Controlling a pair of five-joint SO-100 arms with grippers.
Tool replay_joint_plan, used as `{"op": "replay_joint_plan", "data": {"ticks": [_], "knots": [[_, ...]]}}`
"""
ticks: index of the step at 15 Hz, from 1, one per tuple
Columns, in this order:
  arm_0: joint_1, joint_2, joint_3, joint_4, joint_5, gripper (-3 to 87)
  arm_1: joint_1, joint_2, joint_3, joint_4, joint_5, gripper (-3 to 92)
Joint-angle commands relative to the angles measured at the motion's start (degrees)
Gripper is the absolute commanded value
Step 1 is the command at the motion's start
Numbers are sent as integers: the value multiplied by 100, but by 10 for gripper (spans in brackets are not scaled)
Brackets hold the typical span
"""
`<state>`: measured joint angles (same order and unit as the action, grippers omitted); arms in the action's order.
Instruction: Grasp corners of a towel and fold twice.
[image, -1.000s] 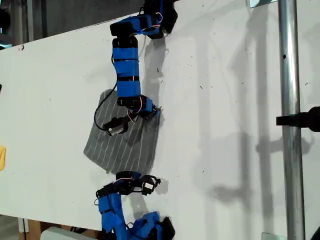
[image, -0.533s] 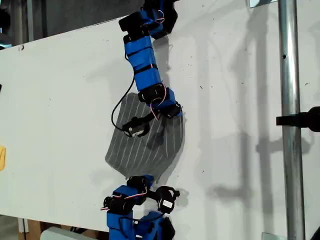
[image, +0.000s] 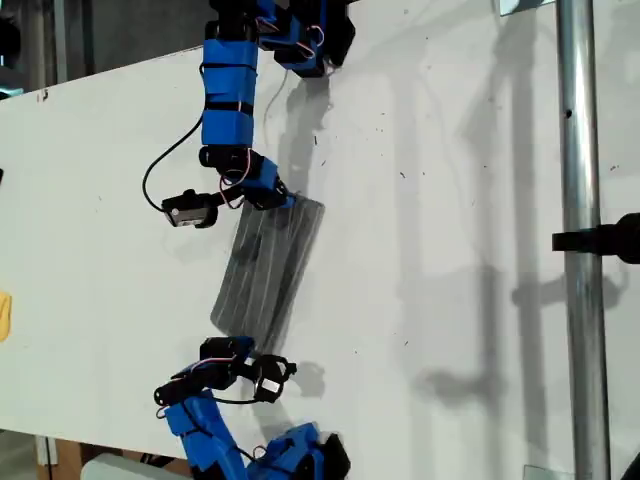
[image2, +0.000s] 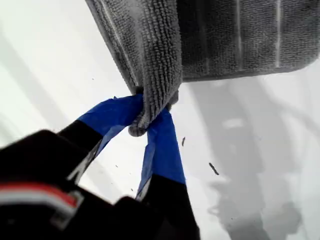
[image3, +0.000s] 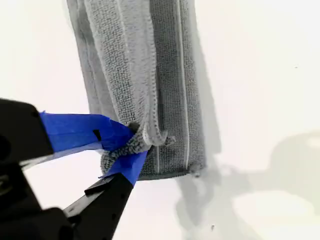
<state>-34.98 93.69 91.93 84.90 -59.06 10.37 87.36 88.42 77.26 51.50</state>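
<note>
Clamping a bunched fold of the towel (image2: 225, 40) between its blue-taped jaws, my first hand (image2: 150, 117) is clenched tight on the cloth, with pile bulging out from between the tips. My second hand (image3: 132, 145) is likewise clenched on the towel, pinching a doubled edge close to one short end.

Only the wrist views show these grips up close. The first wrist view also shows the looped pile and two pale stripes on a layer that hangs above the white worktop (image2: 260, 150) and casts a shadow there. The second wrist view shows the towel (image3: 150, 60) as a long narrow strip of several layers running away from the jaws.

The exterior view shows what the wrist views do not. The towel (image: 265, 270) lies as a slanted, folded band in the middle of the worktop (image: 450, 150), between one blue arm (image: 228, 100) reaching from the far edge and another (image: 200, 410) at the near edge. A metal pole (image: 580, 200) stands at that view's right, and a small yellow thing (image: 4, 315) sits at its left edge.

Half a second ago the towel was a broad, rounded sheet. It is now much narrower, and the far arm has swung toward the exterior view's left.
</note>
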Motion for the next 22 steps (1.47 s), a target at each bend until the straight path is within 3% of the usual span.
{"op": "replay_joint_plan", "data": {"ticks": [1, 5, 7, 13, 19, 20, 22], "knots": [[-703, -773, -1433, 88, 633, -29, 729, 457, -44, 18, -615, -3], [-1354, -2206, -3771, 492, 1318, -29, 1837, 571, -360, 88, -1635, -3], [-1521, -2303, -3981, 466, 1397, -29, 2145, 642, -571, 167, -1925, -3], [-1204, -2593, -3076, 677, 932, -29, 1099, -439, 105, -791, -1195, -3], [-1266, -3542, -3067, 563, 694, -25, 1020, -1600, 88, -1266, -1011, -3], [-1345, -3771, -3243, 721, 686, 14, 1063, -1767, 26, -1301, -1011, -3], [-1441, -3990, -3612, 1090, 905, 175, 1213, -1960, -149, -1178, -1037, 118]]}}
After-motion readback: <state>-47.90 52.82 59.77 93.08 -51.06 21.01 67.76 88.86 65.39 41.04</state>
